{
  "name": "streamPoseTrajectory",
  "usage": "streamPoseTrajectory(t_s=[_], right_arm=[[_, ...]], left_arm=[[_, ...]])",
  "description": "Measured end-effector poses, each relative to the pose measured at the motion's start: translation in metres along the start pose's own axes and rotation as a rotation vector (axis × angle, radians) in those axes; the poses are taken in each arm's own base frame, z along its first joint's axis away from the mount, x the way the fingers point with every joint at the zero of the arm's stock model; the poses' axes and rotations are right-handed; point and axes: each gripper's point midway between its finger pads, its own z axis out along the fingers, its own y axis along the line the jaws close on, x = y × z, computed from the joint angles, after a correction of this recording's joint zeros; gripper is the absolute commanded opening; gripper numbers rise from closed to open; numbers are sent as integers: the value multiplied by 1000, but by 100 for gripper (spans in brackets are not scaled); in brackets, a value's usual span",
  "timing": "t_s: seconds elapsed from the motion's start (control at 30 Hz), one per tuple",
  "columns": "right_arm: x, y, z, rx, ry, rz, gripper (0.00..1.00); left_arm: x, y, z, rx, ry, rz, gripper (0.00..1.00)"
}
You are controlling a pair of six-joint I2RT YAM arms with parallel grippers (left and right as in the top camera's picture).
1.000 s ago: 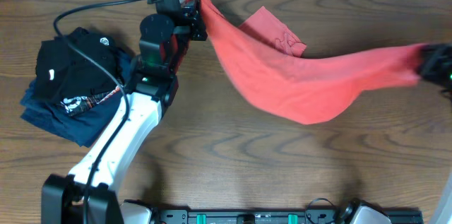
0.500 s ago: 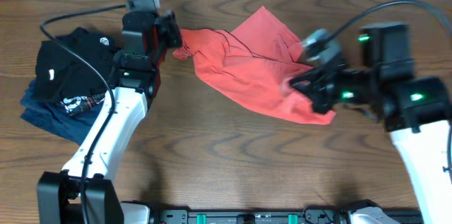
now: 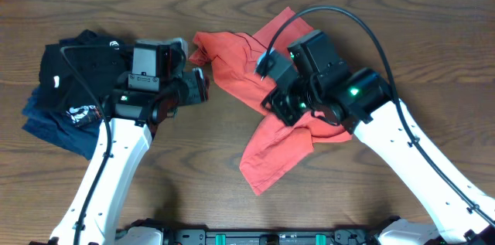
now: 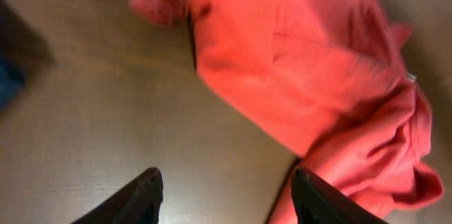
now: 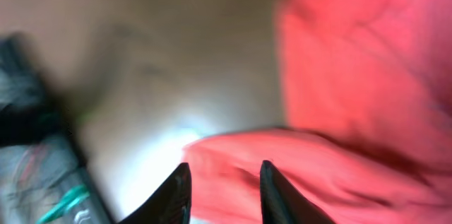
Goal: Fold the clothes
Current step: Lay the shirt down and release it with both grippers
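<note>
Since a moment ago the right arm has swung in from the far side, carrying its end of the T-shirt (image 3: 232, 67) back over itself, and the left gripper (image 3: 203, 87) has let go of the corner it held and dropped back toward the black garment (image 3: 81, 63). That black garment lies on top of a navy garment (image 3: 46, 125) on the wooden table (image 3: 387, 13). The T-shirt lies crumpled to the right of the black garment and clear of it. Its nearest corner points that way, and one long flap trails down toward the front edge of the table. The left gripper hovers between the black garment and the T-shirt. In the wrist view its fingers (image 4: 145, 197) are wide apart over bare wood with nothing between them, and the red cloth lies just ahead of them. The right gripper (image 5: 224, 190) is above the middle of the T-shirt, over the bunched cloth. Its fingers are partly open with the red fabric beyond them, not gripped as far as the blurred wrist view lets one tell.
</note>
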Motion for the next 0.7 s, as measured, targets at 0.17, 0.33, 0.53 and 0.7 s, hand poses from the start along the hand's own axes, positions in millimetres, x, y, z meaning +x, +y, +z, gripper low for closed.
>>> streamPoseTrajectory(t_s=[0.17, 0.33, 0.53, 0.7], right_arm=[[4, -83, -25, 356, -41, 258, 62], [35, -150, -67, 563, -47, 486, 63], [77, -194, -98, 687, 1, 679, 64], [95, -209, -110, 725, 21, 756, 64]], left_arm=[[30, -11, 2, 7, 110, 21, 73], [61, -41, 4, 57, 203, 105, 76], [107, -61, 25, 74, 339, 200, 81], [151, -58, 60, 38, 485, 252, 81]])
